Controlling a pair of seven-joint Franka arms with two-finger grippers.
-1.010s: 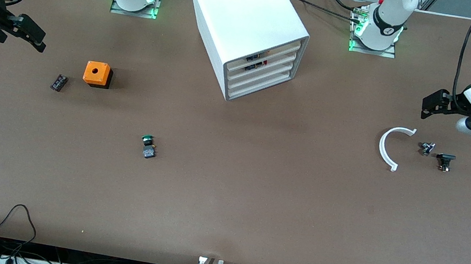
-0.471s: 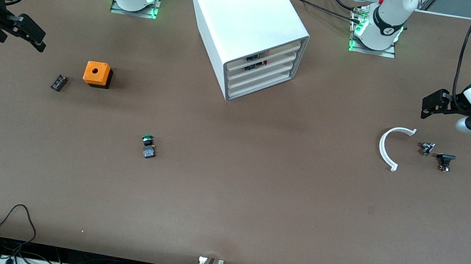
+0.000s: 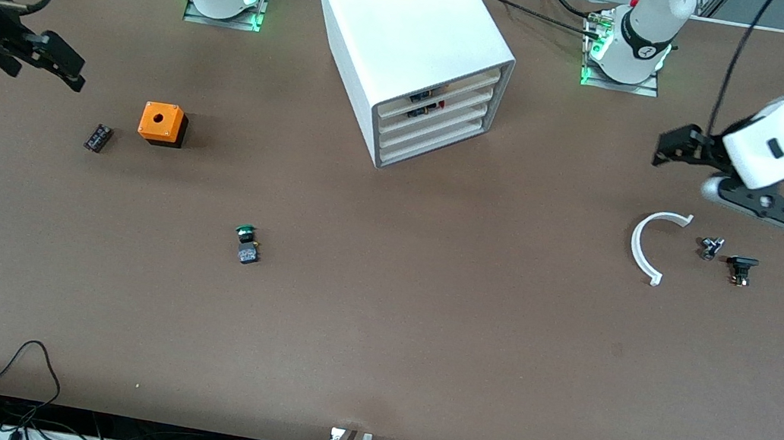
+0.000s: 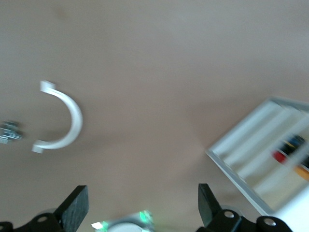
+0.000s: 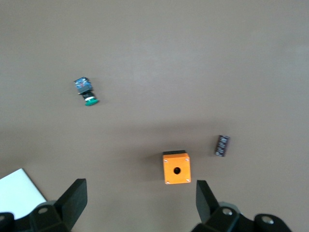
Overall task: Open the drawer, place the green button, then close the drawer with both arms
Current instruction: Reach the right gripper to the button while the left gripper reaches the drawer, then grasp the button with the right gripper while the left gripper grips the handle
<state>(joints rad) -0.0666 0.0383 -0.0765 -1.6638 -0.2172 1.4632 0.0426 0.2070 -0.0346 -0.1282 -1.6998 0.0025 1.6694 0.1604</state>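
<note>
While shut, drawer (image 3: 433, 127), button (image 3: 247, 243) outside

We saw a matt brown table (image 3: 422, 332), a smooth white plastic-looking cabinet (image 3: 405, 15), a glossy orange cube (image 3: 162, 122) and the button's (image 3: 247, 243) shiny green cap.

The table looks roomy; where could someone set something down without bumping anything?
The wide strip nearer the camera than the button is bare, as is the stretch between it and the white arc. It is crowded around that arc's small parts and by the orange cube.
</note>
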